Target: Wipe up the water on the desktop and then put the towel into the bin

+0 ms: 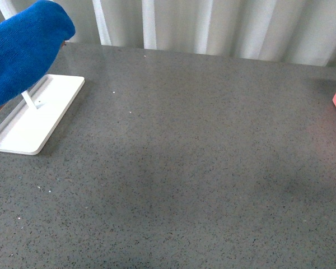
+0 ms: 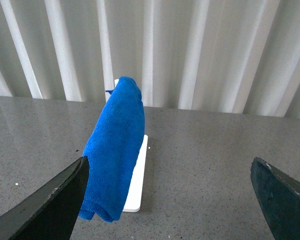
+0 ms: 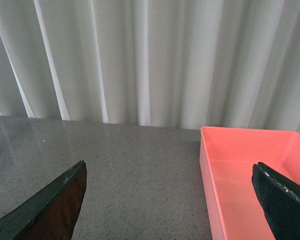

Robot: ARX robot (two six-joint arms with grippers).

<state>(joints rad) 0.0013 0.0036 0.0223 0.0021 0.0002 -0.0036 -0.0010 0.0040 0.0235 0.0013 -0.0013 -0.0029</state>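
Plainly, the towel (image 1: 22,50) is a bright blue, fuzzy cloth, hanging folded in a long thick drape above the white tray (image 1: 42,120) near the far left corner of the surface (image 1: 185,168). A thin white post (image 1: 28,100) shows beneath it. The left fingers (image 2: 45,205) are spread wide with nothing between them, apart from the towel. The right fingers (image 3: 40,210) are spread wide too, empty, near the open salmon-pink bin (image 3: 250,170) at the surface's right edge
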